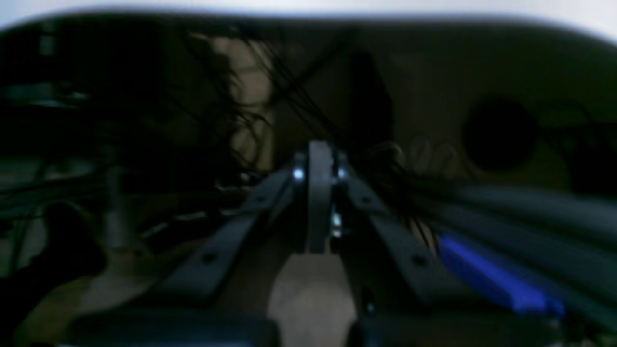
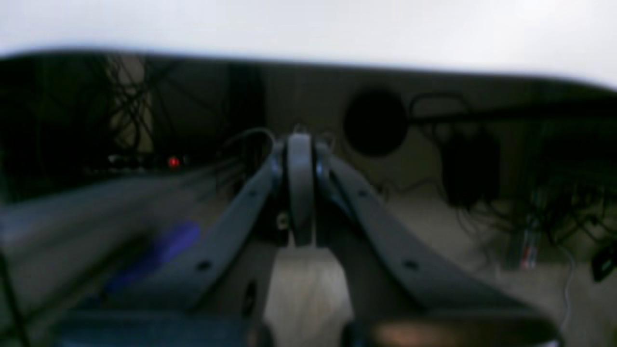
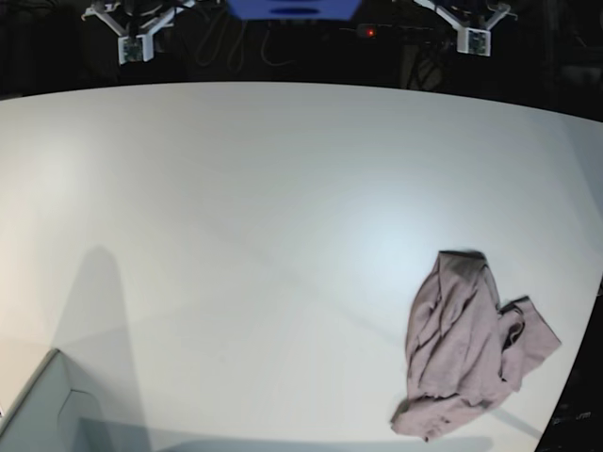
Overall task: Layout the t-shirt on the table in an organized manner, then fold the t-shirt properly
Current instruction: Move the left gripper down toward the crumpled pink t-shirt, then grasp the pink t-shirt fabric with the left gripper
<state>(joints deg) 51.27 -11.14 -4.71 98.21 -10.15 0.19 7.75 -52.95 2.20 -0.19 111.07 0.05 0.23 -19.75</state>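
Crumpled t-shirt is lying unspread on desk; layout and folding not begun. Left hand and right hand are sitting pressed together, empty.

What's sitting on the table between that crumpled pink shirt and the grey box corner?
Nothing. In the base view, only bare white table stretches from the t-shirt to the box corner, crossed by a faint shadow.
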